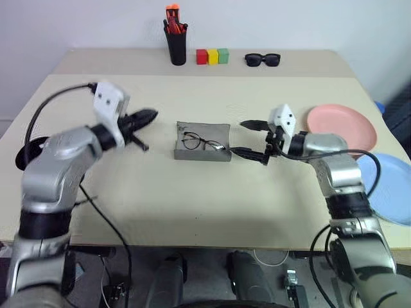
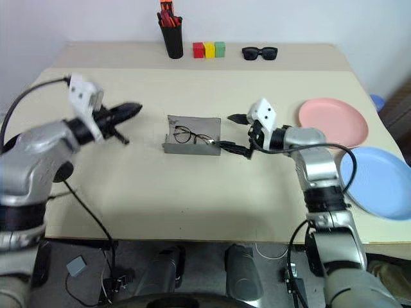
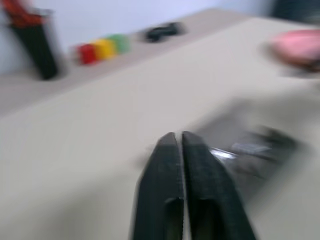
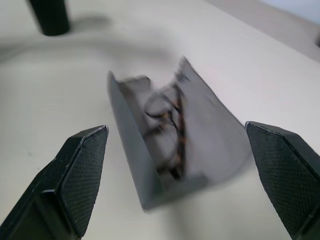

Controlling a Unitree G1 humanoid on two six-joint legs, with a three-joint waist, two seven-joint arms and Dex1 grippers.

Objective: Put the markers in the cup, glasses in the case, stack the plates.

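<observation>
- Your grey case [image 1: 203, 149] lies open mid-desk [image 1: 192, 212], its long axis running left-right, lid laid back toward the wall.
- The glasses [image 1: 200, 142] sit inside, lengthwise.
- Your right gripper [image 1: 252, 138], just beside the case's right end, has its jaws spread wide and empty.
- Your left gripper [image 1: 142, 119], left of the case, has its jaws pressed together, holding nothing.

Glasses [image 4: 167, 127] lie inside open grey case [image 4: 220, 145] — pincer [image 4: 180, 185] spread wide.
</observation>
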